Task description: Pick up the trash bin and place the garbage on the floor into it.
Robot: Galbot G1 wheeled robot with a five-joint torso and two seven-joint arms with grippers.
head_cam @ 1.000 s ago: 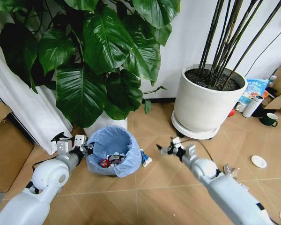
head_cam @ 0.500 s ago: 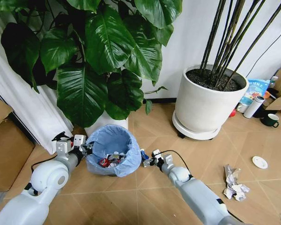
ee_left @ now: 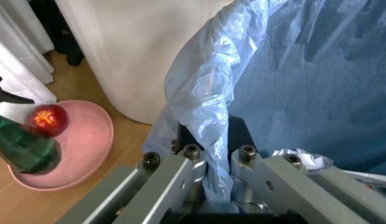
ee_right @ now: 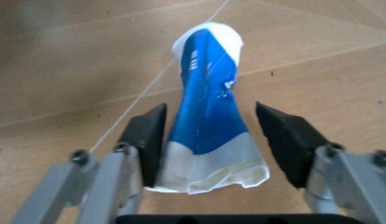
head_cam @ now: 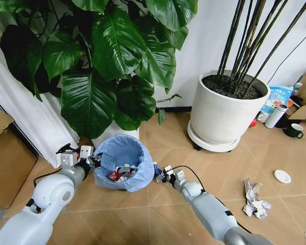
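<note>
Both arms: smooth white-grey rounded shells. Left gripper (ee_left: 211,175): grey metal finger links, dark hex-socket screws. Right gripper (ee_right: 210,140): black wedge-shaped pads on grey links; thin black cable loops at wrist.

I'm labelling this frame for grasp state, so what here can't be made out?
- Whether the right gripper, fingers open around the blue-and-white wrapper, touches it: right wrist view, unclear.
- The trash bin's dark body: head view, covered by its bag.
- The left gripper's fingertips: left wrist view, buried in bag folds.
</note>
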